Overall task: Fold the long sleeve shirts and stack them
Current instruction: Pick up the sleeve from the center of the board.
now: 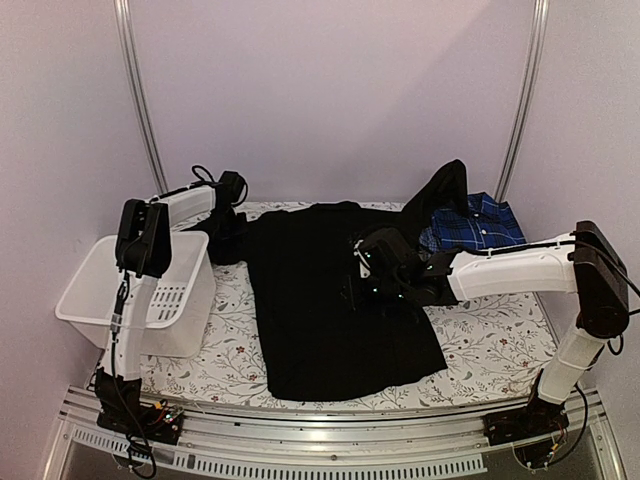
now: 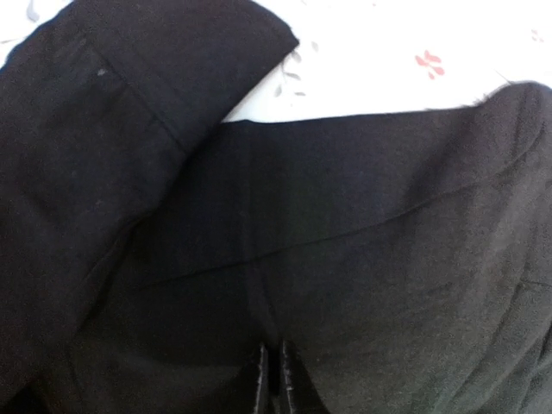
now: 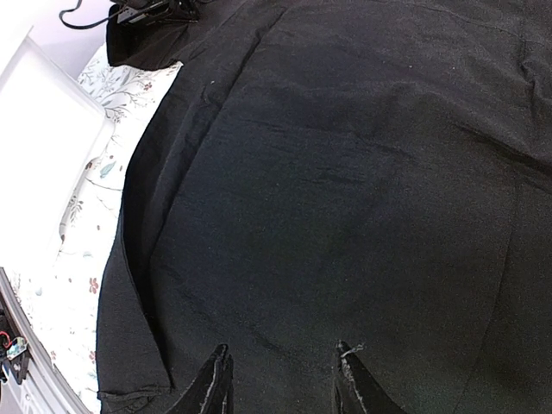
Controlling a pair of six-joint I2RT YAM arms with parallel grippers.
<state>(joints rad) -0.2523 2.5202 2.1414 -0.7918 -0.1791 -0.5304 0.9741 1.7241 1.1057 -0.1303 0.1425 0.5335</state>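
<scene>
Long sleeve shirts sit on the floral surface [image 1: 490, 340] in the overhead view. The black shirt [image 1: 330, 300] is spread flat in the middle, its long axis running from the far collar to the near hem. The plaid shirt [image 1: 475, 225] is bunched at the far right, with a black sleeve draped up over it. The left fingers [image 1: 225, 235] are at the far left shoulder and sleeve, while the right fingers [image 1: 368, 285] are over the right half of the body. A white basket [image 1: 180, 300] stands just beside the shirt's left edge, so there is little room on that side. Open surface lies to the right, and the hem is near the front edge.

From the left wrist, the left fingers [image 2: 266, 384] are pressed nearly together, and a ridge of black cloth runs into them. They appear to pinch it, with the cuffed sleeve end lying above and to the left.

From the right wrist, the right fingers [image 3: 216, 384] stand apart with nothing between them. The cloth stretches away ahead, and whether they touch it I cannot tell.

The left arm is nearer the sleeve, so a fold inward across the body looks like its job.
</scene>
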